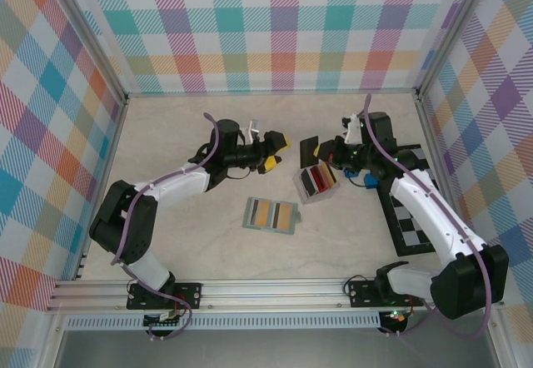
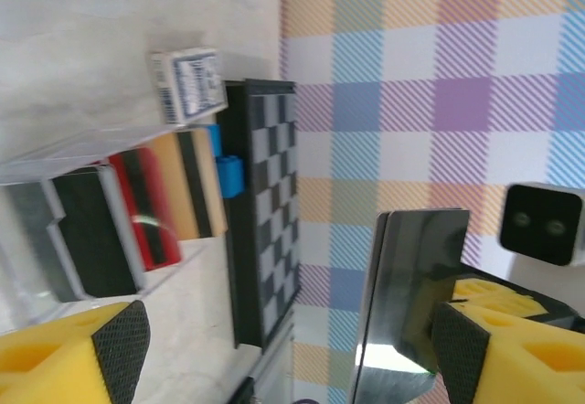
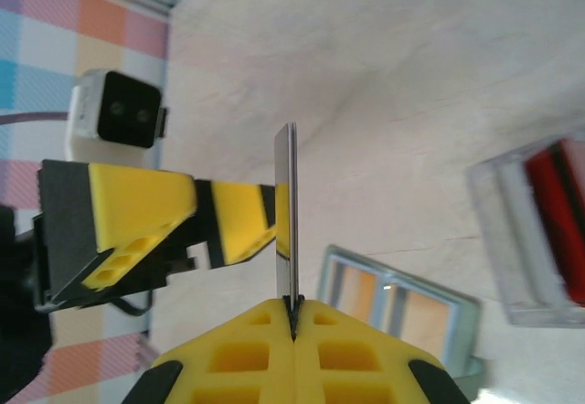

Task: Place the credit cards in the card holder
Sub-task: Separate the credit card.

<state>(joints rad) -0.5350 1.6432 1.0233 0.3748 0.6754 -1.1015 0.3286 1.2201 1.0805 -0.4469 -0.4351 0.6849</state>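
Top external view: the right hand (image 1: 323, 151) is pressed together, pinching a thin dark plastic card (image 1: 310, 148) over the pale surface (image 1: 183, 135). The left hand (image 1: 275, 152) is spread wide, one finger just beside that card. A sage-green folding card holder (image 1: 271, 216) lies open at eight o'clock from the clear tray (image 1: 298, 188) holding red and orange cards (image 1: 316, 180).

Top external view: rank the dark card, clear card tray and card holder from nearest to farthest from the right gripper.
1. Dark card, pinched in the right gripper.
2. Clear card tray, just below it in the view.
3. Card holder, open, farther down and left.
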